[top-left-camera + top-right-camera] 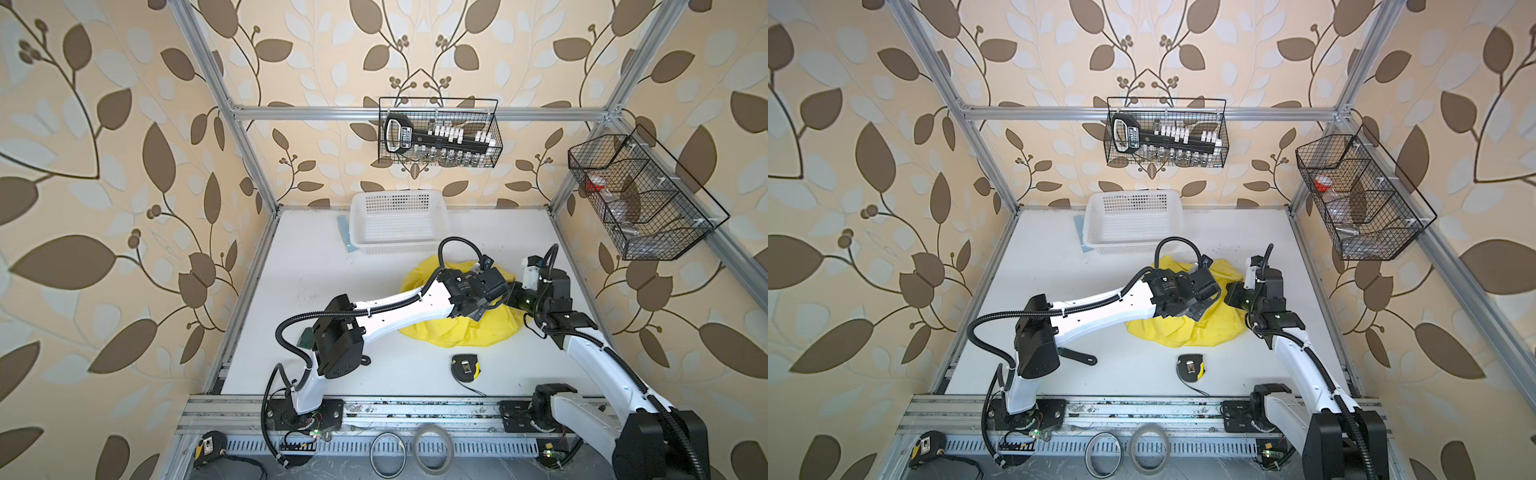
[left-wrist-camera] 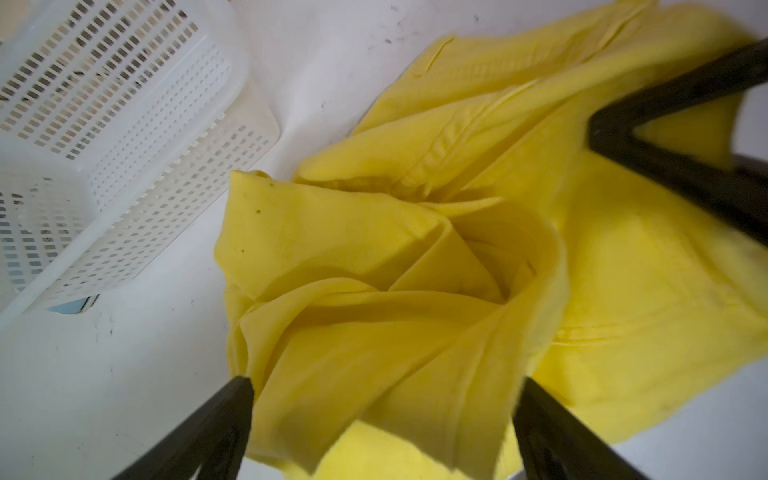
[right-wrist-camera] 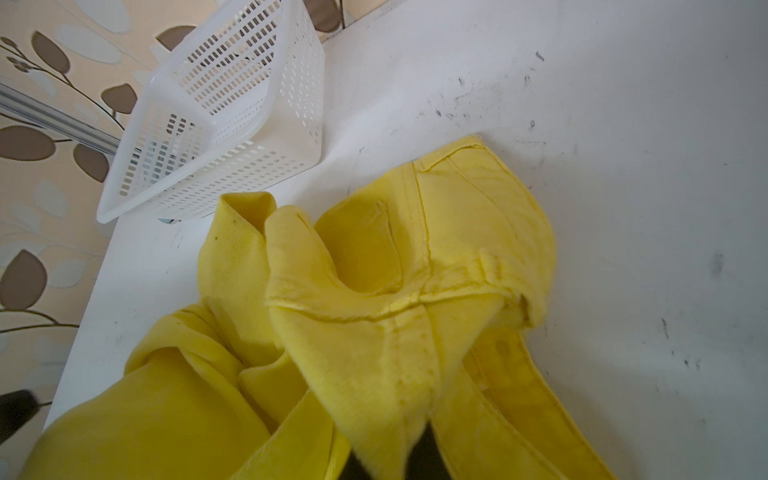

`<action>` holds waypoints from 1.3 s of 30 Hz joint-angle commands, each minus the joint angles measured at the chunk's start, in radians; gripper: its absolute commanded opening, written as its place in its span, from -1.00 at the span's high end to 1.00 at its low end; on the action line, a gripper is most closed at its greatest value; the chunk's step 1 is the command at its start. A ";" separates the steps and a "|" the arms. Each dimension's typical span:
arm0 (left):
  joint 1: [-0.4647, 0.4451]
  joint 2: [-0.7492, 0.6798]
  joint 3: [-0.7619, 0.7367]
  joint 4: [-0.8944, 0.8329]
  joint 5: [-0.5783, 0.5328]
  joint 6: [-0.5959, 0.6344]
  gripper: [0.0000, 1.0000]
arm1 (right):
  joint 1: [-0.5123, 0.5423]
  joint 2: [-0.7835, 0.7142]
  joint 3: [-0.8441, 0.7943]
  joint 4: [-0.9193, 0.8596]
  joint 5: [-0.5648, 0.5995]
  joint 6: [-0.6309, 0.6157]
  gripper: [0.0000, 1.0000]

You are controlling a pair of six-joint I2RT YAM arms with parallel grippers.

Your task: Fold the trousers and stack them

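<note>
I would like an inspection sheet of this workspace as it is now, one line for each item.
Surface: white table, scuffed.
Job's things: yellow trousers crumpled, unfolded, in front of the white basket.
Clutter: tape measure near the trousers; light blue piece beside the basket.
Grippers: left gripper open over cloth; right gripper shut on the trousers.
Cables: black hose looped above the left wrist.
Surroundings: two wire baskets on leaf-papered walls.

Trousers [image 1: 461, 332] before basket [image 1: 399, 244], seemingly apart; tape measure [image 1: 464, 368] nearer front.

Lab cell: aluminium frame [image 1: 332, 113], wallpaper [image 1: 104, 174]
</note>
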 commanded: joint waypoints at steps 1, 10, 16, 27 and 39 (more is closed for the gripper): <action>0.045 0.000 0.013 -0.045 0.091 0.043 -0.84 | -0.004 0.005 -0.011 0.037 -0.011 -0.006 1.00; 0.157 -0.035 -0.048 -0.040 0.239 0.042 0.97 | -0.014 0.002 -0.012 0.036 0.001 -0.014 1.00; 0.222 -0.114 -0.078 -0.094 0.160 0.072 1.00 | -0.056 -0.023 0.025 0.011 0.047 -0.032 1.00; 0.502 -0.336 -0.065 -0.246 -0.046 0.142 1.00 | -0.214 -0.061 0.215 -0.057 0.110 -0.089 1.00; 0.889 -0.526 -0.250 -0.291 -0.012 0.123 1.00 | -0.228 -0.034 0.242 -0.089 0.162 -0.090 1.00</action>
